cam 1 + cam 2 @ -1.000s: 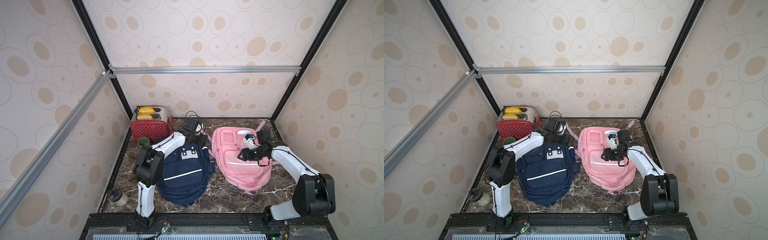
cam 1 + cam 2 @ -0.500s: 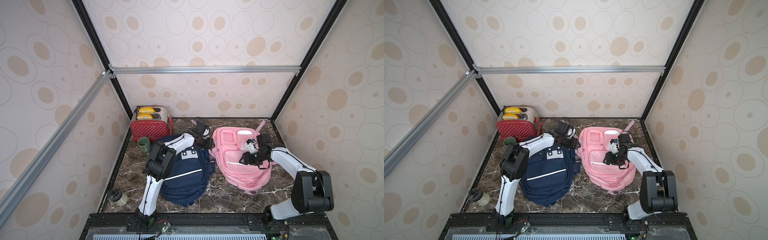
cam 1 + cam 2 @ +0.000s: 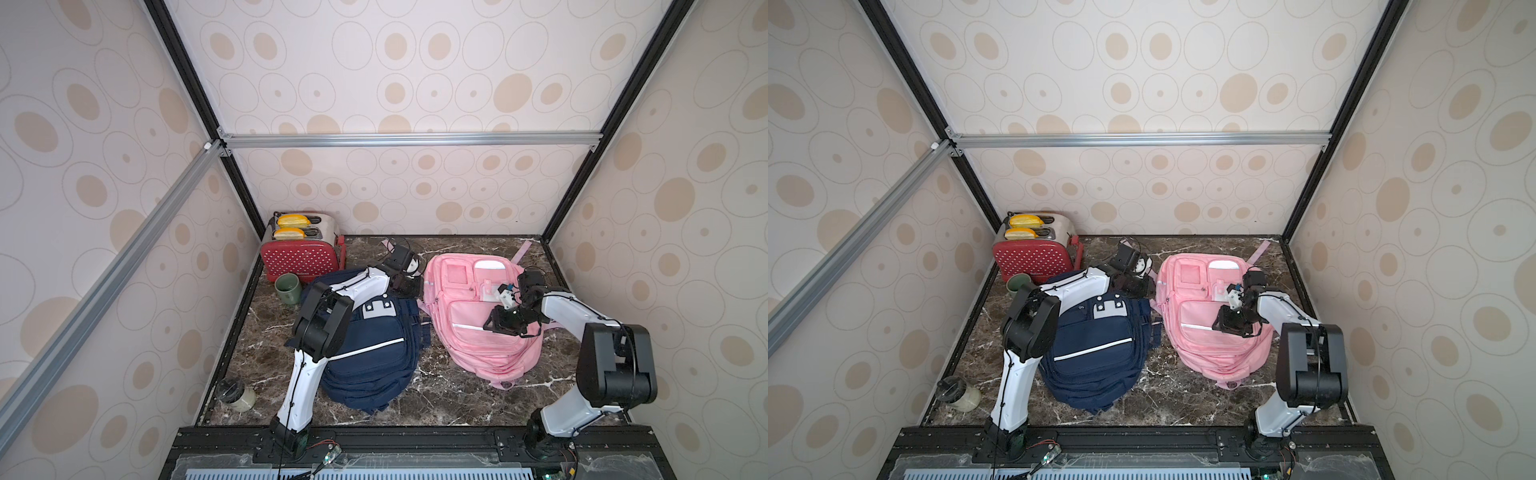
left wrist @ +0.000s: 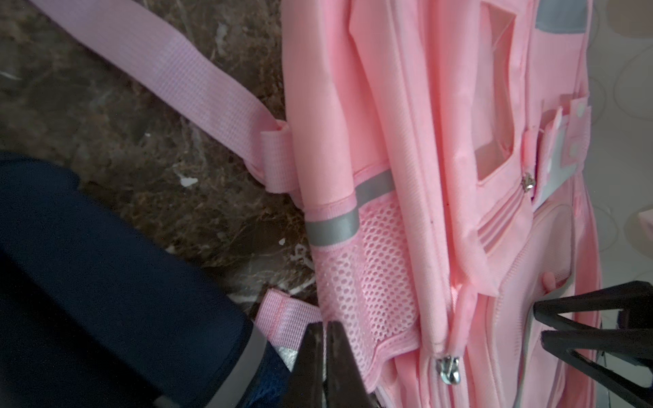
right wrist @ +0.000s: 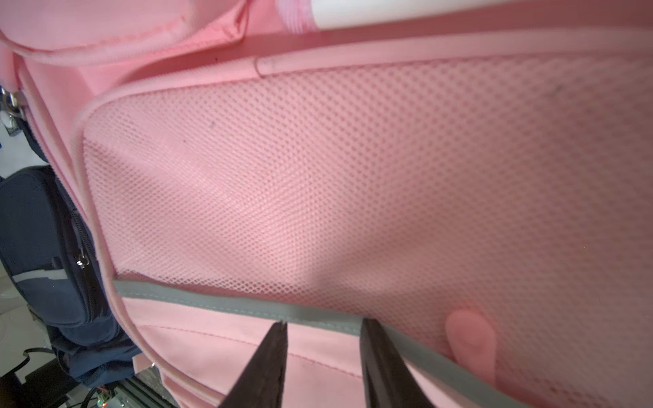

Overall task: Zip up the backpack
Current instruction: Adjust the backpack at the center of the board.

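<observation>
Both on pink backpack (image 3: 469,345): left gripper (image 4: 325,326) squeezed together, mesh pocket (image 4: 374,268) beside its fingers (image 4: 339,364); right gripper (image 5: 323,323) spread, grey strip (image 5: 212,300) at its fingertips (image 5: 378,349).

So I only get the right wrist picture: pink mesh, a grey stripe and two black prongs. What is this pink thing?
Observer: A pink backpack lying flat on a marble table, seen whole in both top views.
Operator: Anything else there?
Observer: A red toaster with a green mug next to it, in the far corner on the left arm's side.
Operator: And that arm?
Observer: The left gripper is shut, its tips at the backpack's mesh side pocket, near a zipper pull.
</observation>
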Motion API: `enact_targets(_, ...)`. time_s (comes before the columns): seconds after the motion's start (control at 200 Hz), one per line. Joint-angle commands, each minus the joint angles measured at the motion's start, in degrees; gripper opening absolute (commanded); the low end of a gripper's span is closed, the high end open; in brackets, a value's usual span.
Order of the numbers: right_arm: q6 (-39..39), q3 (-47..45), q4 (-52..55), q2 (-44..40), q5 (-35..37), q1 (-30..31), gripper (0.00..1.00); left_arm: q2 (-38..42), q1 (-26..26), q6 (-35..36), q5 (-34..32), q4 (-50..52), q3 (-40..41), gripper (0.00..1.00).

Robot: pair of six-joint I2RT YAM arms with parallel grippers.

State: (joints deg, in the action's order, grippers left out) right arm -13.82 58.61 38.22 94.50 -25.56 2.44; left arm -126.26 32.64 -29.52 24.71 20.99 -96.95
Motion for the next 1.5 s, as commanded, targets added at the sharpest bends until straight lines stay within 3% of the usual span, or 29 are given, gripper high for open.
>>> enact_targets(0.0,-0.2,3.6,-1.5,5.1,0.2,-1.0,0.34,3.0,0.5,1.8,-0.7,0.7,0.1,0.02)
enact_targets(0.466,0.9,19.7,0.5,17.0,-0.1,-1.2,0.32,8.4,0.3,3.3,-4.2,2.3,4.7,0.0)
enact_targets(0.496,0.9,20.6,1.4,17.6,0.2,-1.1,0.32,8.1,0.4,3.2,-4.4,2.1,4.5,0.04)
enact_targets(0.576,1.3,21.7,3.9,17.9,0.1,-1.2,0.32,6.9,0.4,3.3,-5.2,1.6,3.0,0.34)
enact_targets(0.656,1.5,19.7,3.3,15.9,0.8,-1.2,0.33,5.2,0.3,3.4,-5.2,-0.3,1.2,0.5)
enact_targets(0.916,1.3,15.4,2.1,12.2,-0.9,-1.3,0.4,-3.8,0.3,3.0,-3.3,0.7,-7.9,0.6)
enact_targets(1.067,0.3,13.0,0.2,9.9,-2.3,-1.3,0.41,-7.5,0.3,1.4,-3.2,-0.5,-10.4,0.51)
enact_targets(1.377,1.1,13.0,0.4,11.3,-3.2,-1.4,0.42,-6.5,-0.1,0.9,-2.3,-2.2,-9.4,0.0)
enact_targets(1.497,1.3,15.2,0.4,13.7,-2.1,-1.3,0.42,-3.2,-0.6,1.5,-1.5,-2.2,-6.3,0.0)
